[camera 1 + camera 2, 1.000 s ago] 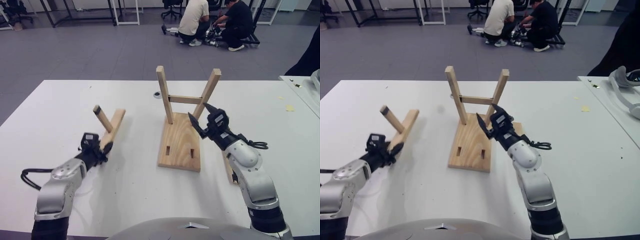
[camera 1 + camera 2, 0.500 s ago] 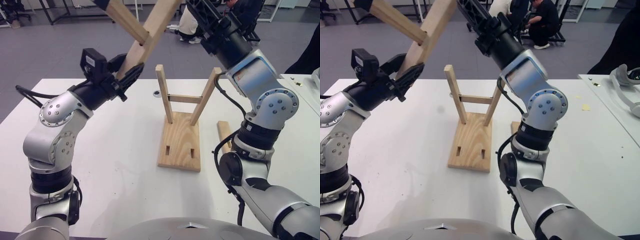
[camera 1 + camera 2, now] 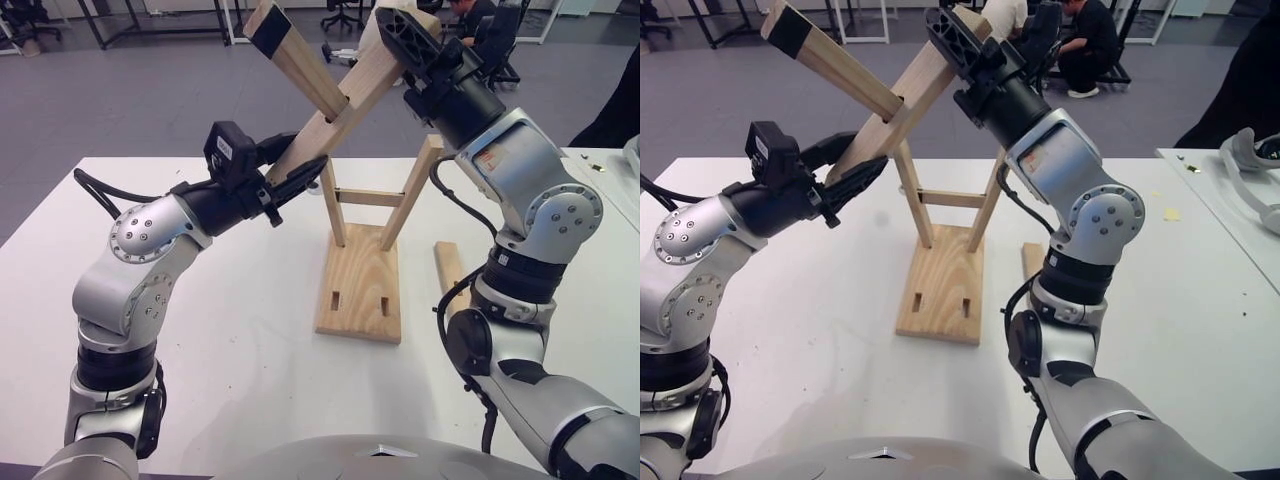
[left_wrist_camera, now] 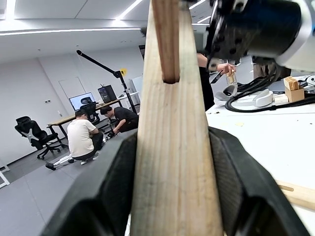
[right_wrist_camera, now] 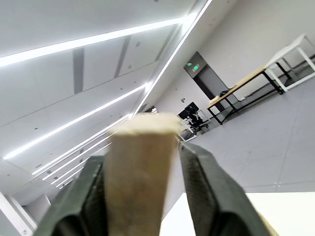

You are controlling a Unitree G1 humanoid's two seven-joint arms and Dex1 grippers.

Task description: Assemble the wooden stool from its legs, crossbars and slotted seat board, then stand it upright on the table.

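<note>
Stool leg (image 3: 365, 85) with a dark-tipped bar (image 3: 295, 60) joined to it hangs tilted at upper centre, left gripper (image 3: 298, 172) pinching its lower end, right gripper (image 3: 408, 55) its upper. Mid-frame, the seat board (image 3: 360, 285) lies on the surface (image 3: 250, 340), two legs (image 3: 327, 190) standing in it.

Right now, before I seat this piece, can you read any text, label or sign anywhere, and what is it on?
Right forearm sticker: red and white print, too small to read.
Left wrist box label: too small to read.
Green sign above a doorway: blurred, unreadable.
Leg frame and seat board: no print visible.
</note>
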